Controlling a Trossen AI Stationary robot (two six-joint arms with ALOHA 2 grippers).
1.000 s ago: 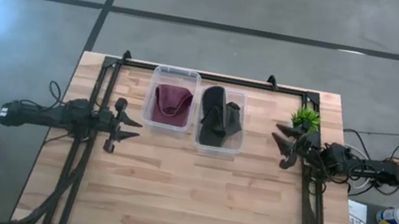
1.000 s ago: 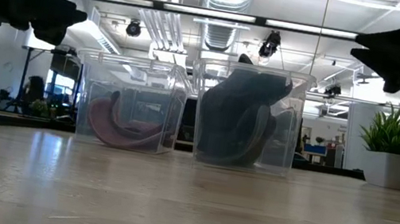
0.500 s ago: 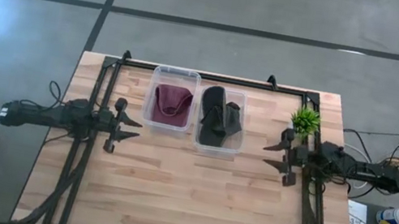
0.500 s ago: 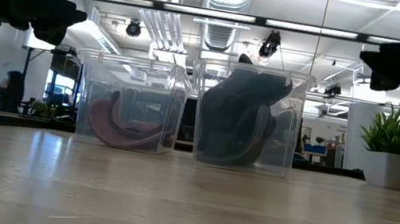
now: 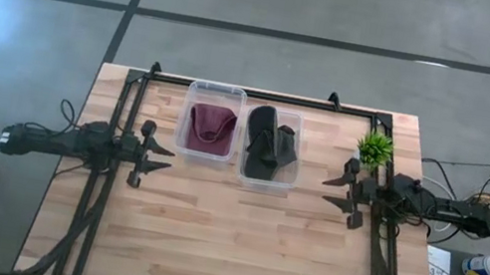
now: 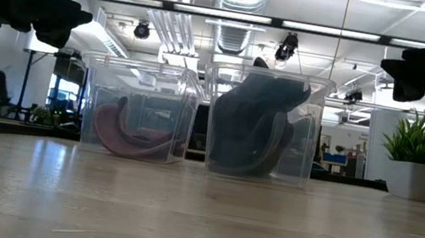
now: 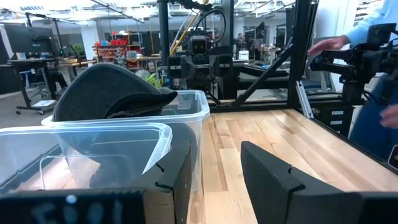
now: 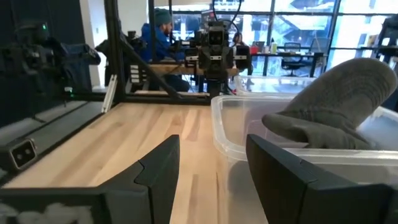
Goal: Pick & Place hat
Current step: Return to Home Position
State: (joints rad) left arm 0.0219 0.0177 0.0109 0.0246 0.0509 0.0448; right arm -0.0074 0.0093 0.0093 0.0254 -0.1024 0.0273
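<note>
Two clear bins stand side by side at the table's far middle. The left bin (image 5: 211, 122) holds a maroon hat (image 5: 210, 129), also seen as the maroon hat (image 6: 121, 130). The right bin (image 5: 267, 174) holds a dark grey hat (image 5: 269, 145), whose crown rises above the rim as the dark grey hat (image 6: 255, 121). My left gripper (image 5: 165, 159) hovers open, left of the bins, above the table. My right gripper (image 5: 326, 191) hovers open, right of them. Both point toward the bins. The wrist views show my left gripper (image 7: 214, 165) and my right gripper (image 8: 211, 158) holding nothing.
A small potted plant (image 5: 375, 145) stands at the table's far right, just beyond my right arm. A dark metal frame (image 5: 244, 88) runs along the far edge and both sides. Bare wood (image 5: 236, 247) spreads over the near half. People show in the room beyond.
My right gripper has swung a little toward the table's near edge, away from the plant, and has turned from a slant to level, pointing at the bins. The hats and bins have stayed where they were.
</note>
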